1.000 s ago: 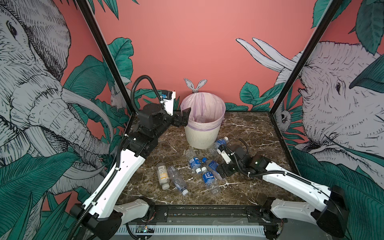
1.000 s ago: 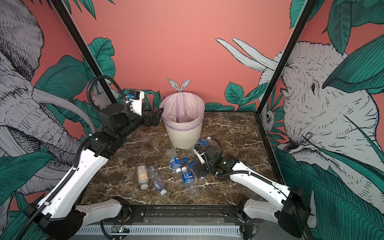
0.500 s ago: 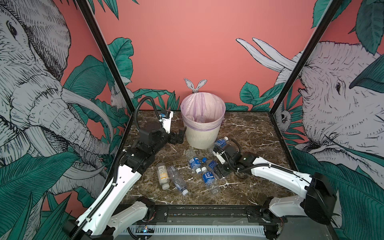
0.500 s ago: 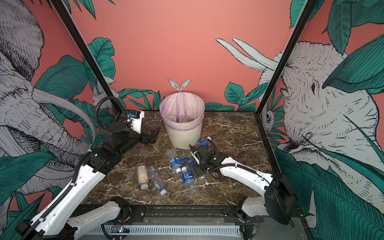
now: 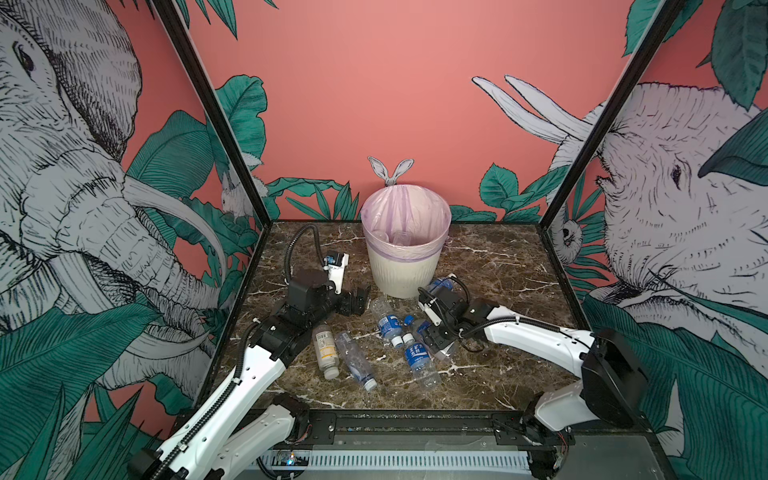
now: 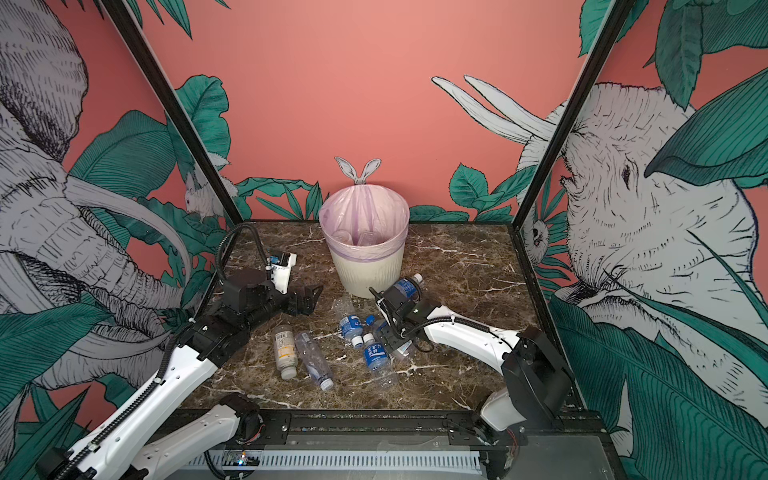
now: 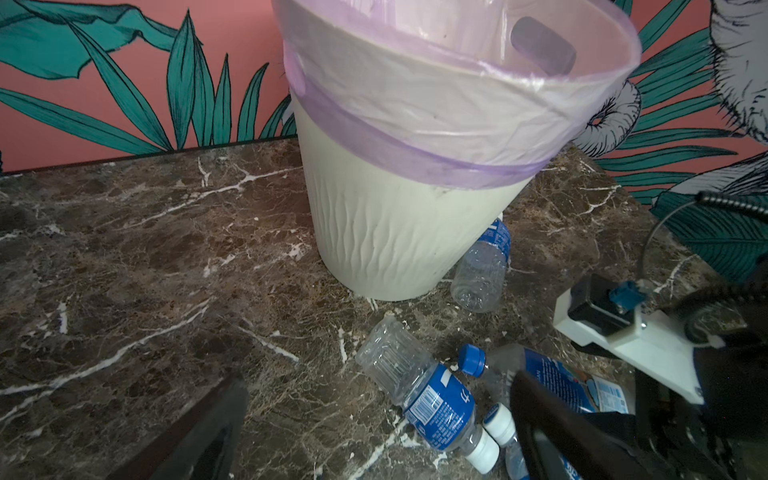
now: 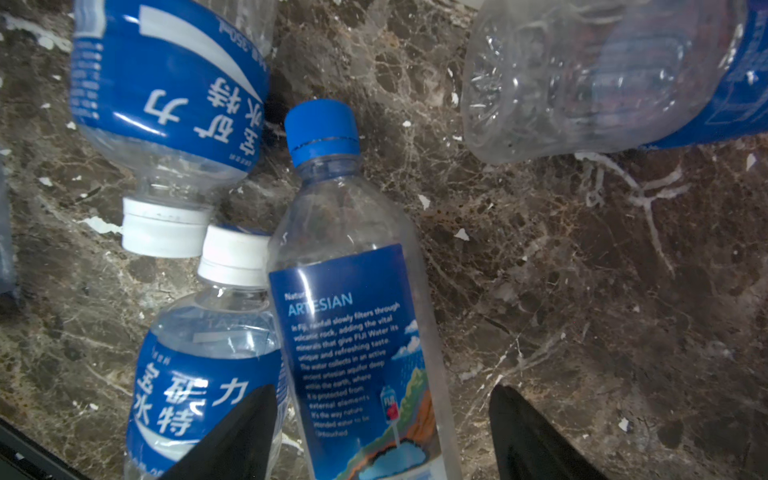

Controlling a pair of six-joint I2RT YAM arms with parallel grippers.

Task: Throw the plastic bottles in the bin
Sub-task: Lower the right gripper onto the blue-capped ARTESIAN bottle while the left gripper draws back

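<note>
The bin (image 5: pixel 405 266) stands at the back middle of the marble table, with clear bottles inside it (image 5: pixel 401 237). Several plastic bottles lie in front of it. My right gripper (image 8: pixel 382 390) is open and low over a blue-capped, blue-labelled bottle (image 8: pixel 349 291), one finger on each side and a gap on one side. Two white-capped blue-labelled bottles (image 8: pixel 170 95) (image 8: pixel 203 374) lie beside it. In both top views this gripper (image 5: pixel 432 340) (image 6: pixel 392 336) covers that bottle. My left gripper (image 5: pixel 359 301) (image 7: pixel 380 380) hangs open and empty, left of the bin (image 7: pixel 374 232), near another blue-labelled bottle (image 7: pixel 432 403).
A white-and-yellow labelled bottle (image 5: pixel 325 351) and an unlabelled clear one (image 5: pixel 355 365) lie at the front left of the cluster. One more blue-labelled bottle (image 5: pixel 440 284) rests against the bin's base behind my right wrist. Patterned walls close off three sides.
My left gripper has come down from the bin's rim but is still well above the table. My right gripper has moved lower over the bottle cluster and its fingers have narrowed.
</note>
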